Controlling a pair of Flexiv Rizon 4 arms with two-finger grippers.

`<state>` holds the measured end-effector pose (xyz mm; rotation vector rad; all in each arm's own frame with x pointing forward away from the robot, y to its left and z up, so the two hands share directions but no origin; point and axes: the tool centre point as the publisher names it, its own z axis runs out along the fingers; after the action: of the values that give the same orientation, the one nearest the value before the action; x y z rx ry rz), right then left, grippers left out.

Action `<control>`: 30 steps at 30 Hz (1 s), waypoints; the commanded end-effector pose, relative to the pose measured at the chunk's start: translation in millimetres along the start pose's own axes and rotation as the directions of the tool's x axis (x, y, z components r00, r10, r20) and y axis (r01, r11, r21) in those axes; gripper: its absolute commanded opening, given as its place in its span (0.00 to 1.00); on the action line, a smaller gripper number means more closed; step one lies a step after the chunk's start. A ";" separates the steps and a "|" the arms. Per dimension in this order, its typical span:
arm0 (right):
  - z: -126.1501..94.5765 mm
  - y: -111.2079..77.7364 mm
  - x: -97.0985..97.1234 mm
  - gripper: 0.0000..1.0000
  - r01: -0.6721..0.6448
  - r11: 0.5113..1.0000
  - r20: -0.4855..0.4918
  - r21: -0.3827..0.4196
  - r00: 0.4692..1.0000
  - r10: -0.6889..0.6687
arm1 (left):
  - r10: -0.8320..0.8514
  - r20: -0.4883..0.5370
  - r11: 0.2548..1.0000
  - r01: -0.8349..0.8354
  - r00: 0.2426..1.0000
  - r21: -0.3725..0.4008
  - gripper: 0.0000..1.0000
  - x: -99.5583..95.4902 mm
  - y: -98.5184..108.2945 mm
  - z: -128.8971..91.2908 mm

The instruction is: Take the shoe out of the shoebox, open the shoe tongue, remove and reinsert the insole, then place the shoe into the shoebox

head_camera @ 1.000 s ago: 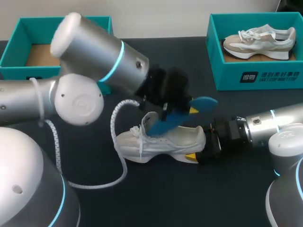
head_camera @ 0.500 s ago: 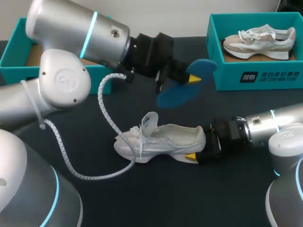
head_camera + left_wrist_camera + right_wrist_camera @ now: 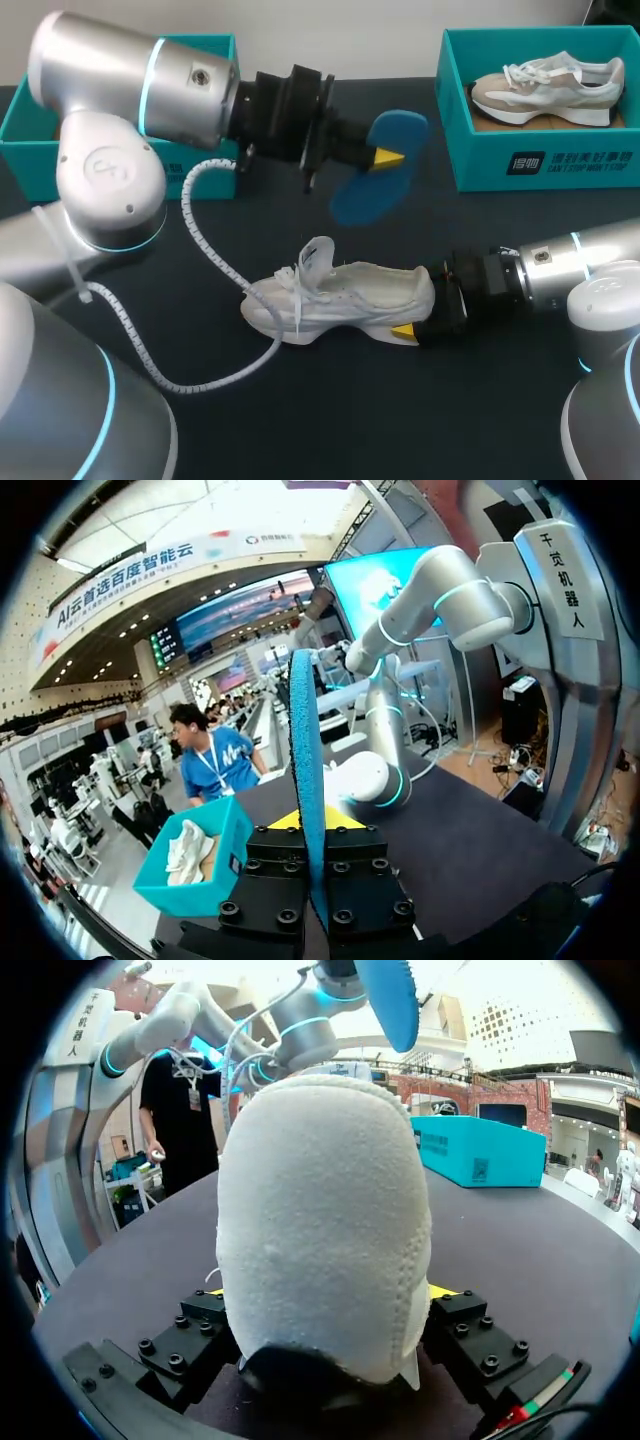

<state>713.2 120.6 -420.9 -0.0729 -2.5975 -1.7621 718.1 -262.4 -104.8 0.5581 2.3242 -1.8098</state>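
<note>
Above the dark table (image 3: 300,410), the left gripper (image 3: 386,158) is clamped on a blue insole (image 3: 368,185), which its wrist camera shows edge-on between the two fingers. The insole hangs in the air, clear of the white sneaker (image 3: 335,292) from which it is to be removed and refitted. The right gripper (image 3: 415,306) is closed around the sneaker's heel and braces the shoe on the table, sole down. One yellow tip shows at the near side of the heel, and the right wrist camera is filled by the heel's rounded back.

The sneaker's long axis runs across the table, toe toward the robot's left and heel toward its right. Its tongue (image 3: 318,252) stands up and the collar opens upward. From the head camera, the insole lies beyond and above the heel half of the shoe, tilted on a diagonal rather than lined up with the shoe's length.

Reinsertion looks likely to turn on the left arm, the only free one near the opening, bringing the insole down and toward the robot. It must also swing it parallel to the shoe.

An open teal shoebox (image 3: 22,125) waits at the far left. A second teal box (image 3: 560,170) at the far right holds a beige sneaker (image 3: 545,85).
</note>
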 end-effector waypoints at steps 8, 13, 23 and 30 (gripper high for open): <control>4.8 -4.2 -0.5 0.00 -0.001 1.000 0.001 0.005 1.000 0.001 | -0.388 0.134 0.915 0.364 0.912 0.175 0.00 10.1 -34.0 -37.1; 4.8 -4.2 -0.5 0.00 -0.001 1.000 0.001 0.005 1.000 0.001 | -0.652 0.078 0.739 0.610 0.754 0.286 0.00 11.6 -61.5 -43.9; 4.8 -4.2 -0.5 0.00 -0.001 1.000 0.001 0.005 1.000 0.001 | -0.828 -0.130 0.486 0.814 0.545 0.319 0.00 19.8 -75.6 -44.6; 4.8 -4.2 -0.5 0.00 -0.001 1.000 0.001 0.005 1.000 0.001 | -0.828 -0.130 0.486 0.814 0.545 0.319 0.00 19.8 -75.6 -44.6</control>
<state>713.2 120.6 -421.0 -0.0730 -2.5975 -1.7621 677.2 -229.2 -27.2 -0.5812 2.4377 -2.4682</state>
